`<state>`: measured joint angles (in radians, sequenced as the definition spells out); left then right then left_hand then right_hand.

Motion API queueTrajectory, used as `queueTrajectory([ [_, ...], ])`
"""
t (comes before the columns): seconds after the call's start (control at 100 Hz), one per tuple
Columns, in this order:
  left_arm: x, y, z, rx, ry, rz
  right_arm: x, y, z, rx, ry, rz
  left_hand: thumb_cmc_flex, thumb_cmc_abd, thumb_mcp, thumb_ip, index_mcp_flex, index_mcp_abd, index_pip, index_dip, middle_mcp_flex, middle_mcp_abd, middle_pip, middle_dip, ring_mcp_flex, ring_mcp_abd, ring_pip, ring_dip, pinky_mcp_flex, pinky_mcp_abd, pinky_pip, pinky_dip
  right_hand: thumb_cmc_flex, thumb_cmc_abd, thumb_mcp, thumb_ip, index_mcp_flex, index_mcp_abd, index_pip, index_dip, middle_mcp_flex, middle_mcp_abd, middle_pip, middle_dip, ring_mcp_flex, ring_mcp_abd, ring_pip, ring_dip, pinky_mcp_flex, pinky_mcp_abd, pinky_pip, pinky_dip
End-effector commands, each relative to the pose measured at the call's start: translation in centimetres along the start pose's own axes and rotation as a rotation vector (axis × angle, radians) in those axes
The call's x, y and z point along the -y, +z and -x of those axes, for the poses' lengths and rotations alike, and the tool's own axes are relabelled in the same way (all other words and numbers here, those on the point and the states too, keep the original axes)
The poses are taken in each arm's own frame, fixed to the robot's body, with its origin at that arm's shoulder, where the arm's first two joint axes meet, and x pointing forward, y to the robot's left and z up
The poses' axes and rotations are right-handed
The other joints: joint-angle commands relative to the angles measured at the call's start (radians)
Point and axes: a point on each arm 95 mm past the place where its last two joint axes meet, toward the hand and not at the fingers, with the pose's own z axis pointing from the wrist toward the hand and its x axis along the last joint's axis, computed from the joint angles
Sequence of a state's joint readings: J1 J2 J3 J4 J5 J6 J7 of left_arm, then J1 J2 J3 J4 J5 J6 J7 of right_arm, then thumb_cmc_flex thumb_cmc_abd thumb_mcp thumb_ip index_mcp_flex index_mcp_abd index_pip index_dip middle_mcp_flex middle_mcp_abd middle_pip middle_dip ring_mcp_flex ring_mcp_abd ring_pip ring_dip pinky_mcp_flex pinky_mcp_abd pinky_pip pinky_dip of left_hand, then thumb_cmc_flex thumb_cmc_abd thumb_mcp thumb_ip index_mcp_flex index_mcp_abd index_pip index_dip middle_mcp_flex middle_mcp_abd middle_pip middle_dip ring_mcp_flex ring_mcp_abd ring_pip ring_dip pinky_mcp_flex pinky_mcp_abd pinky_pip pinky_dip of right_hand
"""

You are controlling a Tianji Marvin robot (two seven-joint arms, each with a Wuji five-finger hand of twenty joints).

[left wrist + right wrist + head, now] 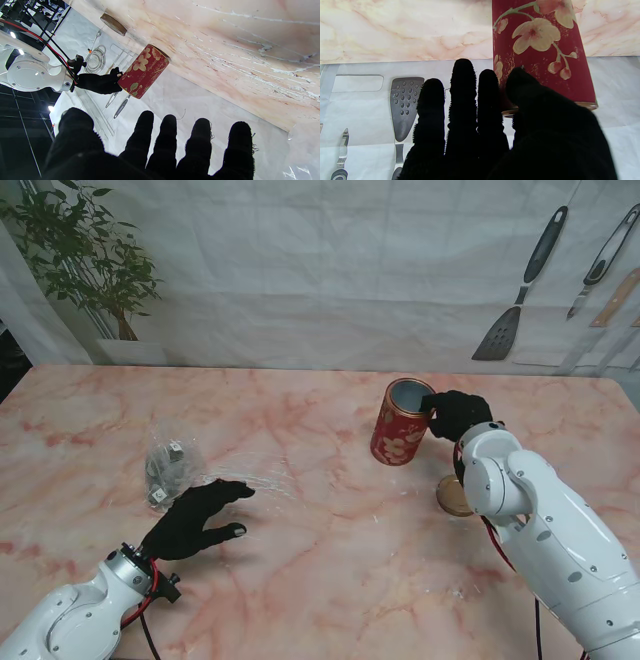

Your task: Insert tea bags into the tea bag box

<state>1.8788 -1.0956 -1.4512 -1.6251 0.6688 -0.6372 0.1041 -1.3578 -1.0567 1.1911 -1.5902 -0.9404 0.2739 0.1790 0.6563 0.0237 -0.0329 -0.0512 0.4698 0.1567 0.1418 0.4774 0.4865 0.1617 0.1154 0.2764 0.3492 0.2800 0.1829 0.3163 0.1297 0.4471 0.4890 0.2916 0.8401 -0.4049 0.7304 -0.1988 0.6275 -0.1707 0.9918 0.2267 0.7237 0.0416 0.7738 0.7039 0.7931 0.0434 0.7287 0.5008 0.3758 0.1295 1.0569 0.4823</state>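
Nearest the camera in our stand view are our two arms, rising from the bottom corners. Our left hand (198,521) lies at lower left, fingers spread and holding nothing, just beside a clear bag (172,469) of small packets; we cannot count them or tell if they are tea bags. Our right hand (457,415), right of centre, touches the rim of one red flowered tin (402,423), which stands open, slightly tilted, on the marble table (320,580). We cannot tell if this hand grips the tin or only rests against it. One round lid (452,496) lies beside the right arm.

Our right wrist view shows the thumb (520,82) against the tin's wall and three fingers (462,82) straight beside it. Our left wrist view shows tin and lid and part of the bag.
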Motion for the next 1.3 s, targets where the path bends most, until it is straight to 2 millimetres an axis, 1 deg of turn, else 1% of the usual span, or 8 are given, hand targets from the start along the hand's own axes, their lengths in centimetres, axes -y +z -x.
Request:
queueTrajectory([
  [0.0, 0.0, 0.1, -0.1, -0.006, -0.001, 0.012, -0.2, 0.1, -0.3, -0.005, -0.007, 0.002, 0.004, 0.026, -0.002, 0.019, -0.03, -0.021, 0.001, 0.0, -0.021, -0.039, 0.003, -0.012, -0.003, -0.01, -0.034, -0.002, -0.004, -0.002, -0.003, 0.013, 0.031, 0.096, -0.02, -0.01, 0.06, 0.024, 0.089, 0.034, 0.007, -0.046, 0.016, 0.024, 0.016, 0.003, 0.026, 0.016, 0.001, 0.021, 0.032, -0.004],
  [0.16, 0.0, 0.1, -0.1, -0.006, -0.004, 0.016, -0.8, 0.1, -0.5, -0.006, -0.011, 0.016, 0.004, 0.028, -0.003, 0.019, -0.03, -0.02, 0.001, 0.0, -0.021, -0.037, 0.002, -0.013, -0.002, -0.01, -0.034, -0.002, -0.005, -0.002, -0.003, 0.013, 0.037, 0.108, -0.016, -0.008, 0.054, 0.035, 0.094, 0.08, 0.005, -0.042, 0.034, 0.046, 0.013, 0.005, 0.042, 0.024, -0.004, 0.022, 0.032, -0.005],
  [0.42, 0.0, 0.1, -0.1, -0.008, -0.005, 0.017, -2.2, -0.2, -0.8, -0.013, -0.041, 0.033, 0.005, 0.028, -0.003, 0.018, -0.029, -0.02, 0.0, 0.0, -0.02, -0.038, 0.002, -0.013, -0.002, -0.011, -0.034, -0.002, -0.004, -0.002, -0.003, 0.013, 0.037, 0.114, -0.016, -0.008, 0.049, 0.033, 0.09, 0.103, 0.0, -0.045, 0.038, 0.056, 0.008, 0.002, 0.044, 0.026, -0.008, 0.019, 0.03, -0.005],
  [0.61, 0.0, 0.1, -0.1, -0.009, -0.004, 0.018, -3.2, -0.3, -1.3, -0.029, -0.05, 0.047, 0.006, 0.028, -0.003, 0.018, -0.029, -0.021, 0.0, 0.0, -0.02, -0.038, 0.002, -0.013, -0.002, -0.012, -0.034, -0.002, -0.003, -0.002, -0.002, 0.013, 0.038, 0.112, -0.018, -0.008, 0.052, 0.032, 0.083, 0.113, 0.002, -0.044, 0.036, 0.058, 0.01, 0.002, 0.044, 0.026, -0.007, 0.018, 0.03, -0.005],
  [0.8, 0.0, 0.1, -0.2, -0.01, -0.004, 0.013, -3.7, -0.2, -2.4, -0.068, -0.078, 0.048, 0.006, 0.028, -0.003, 0.018, -0.029, -0.022, 0.001, 0.0, -0.02, -0.039, 0.002, -0.012, -0.001, -0.012, -0.034, -0.002, -0.005, -0.002, -0.003, 0.013, 0.036, 0.11, -0.018, -0.008, 0.055, 0.026, 0.078, 0.116, 0.007, -0.045, 0.039, 0.063, 0.014, -0.002, 0.047, 0.027, -0.005, 0.018, 0.03, -0.004],
  [1.29, -0.1, -0.2, -0.3, -0.003, 0.003, 0.008, -3.6, 1.2, -5.7, -0.165, -0.072, 0.064, 0.006, 0.027, -0.003, 0.018, -0.031, -0.02, 0.0, 0.0, -0.02, -0.039, 0.002, -0.012, -0.001, -0.012, -0.034, -0.001, -0.004, -0.001, -0.002, 0.013, 0.034, 0.108, -0.016, -0.009, 0.058, 0.022, 0.074, 0.117, 0.008, -0.047, 0.036, 0.066, 0.015, -0.004, 0.046, 0.028, -0.004, 0.018, 0.027, -0.005],
])
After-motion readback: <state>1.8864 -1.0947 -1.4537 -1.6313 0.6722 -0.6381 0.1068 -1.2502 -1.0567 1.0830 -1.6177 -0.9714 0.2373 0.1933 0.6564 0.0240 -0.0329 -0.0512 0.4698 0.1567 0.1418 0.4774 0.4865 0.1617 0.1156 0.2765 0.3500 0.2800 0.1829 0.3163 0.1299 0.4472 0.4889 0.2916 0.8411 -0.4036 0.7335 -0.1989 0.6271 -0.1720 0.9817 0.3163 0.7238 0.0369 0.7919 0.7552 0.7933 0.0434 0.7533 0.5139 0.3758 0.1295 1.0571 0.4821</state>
